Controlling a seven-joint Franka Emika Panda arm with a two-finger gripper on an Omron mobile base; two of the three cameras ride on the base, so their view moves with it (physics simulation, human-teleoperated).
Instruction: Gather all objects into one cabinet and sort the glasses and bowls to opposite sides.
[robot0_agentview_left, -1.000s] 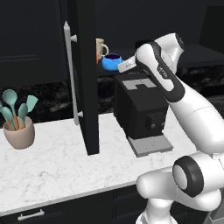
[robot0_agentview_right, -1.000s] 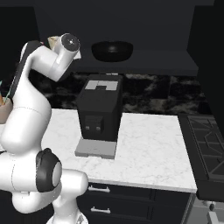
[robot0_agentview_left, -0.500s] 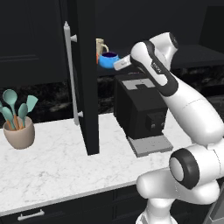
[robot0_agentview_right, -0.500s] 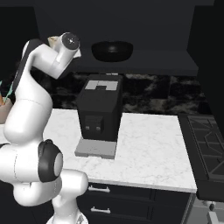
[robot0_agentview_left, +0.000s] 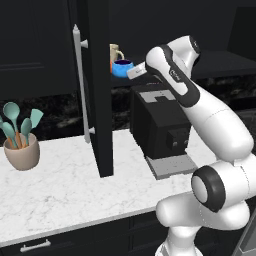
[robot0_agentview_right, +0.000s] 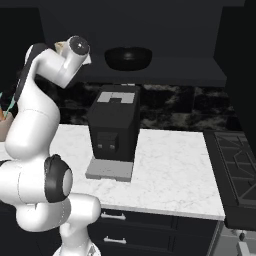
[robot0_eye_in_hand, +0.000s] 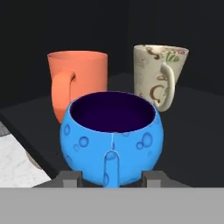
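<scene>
Blue mug upright, handle facing camera

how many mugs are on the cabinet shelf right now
3. The blue mug sits nearest, between the gripper fingertips. The orange mug stands behind it to the left in the hand view, the cream mug behind to the right. Others could be hidden.

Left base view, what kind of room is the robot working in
Most likely a kitchen, and a rendered one: a marble counter holds a black coffee machine and a crock of teal utensils, while mugs such as the blue mug sit in the wall cabinet.
</scene>
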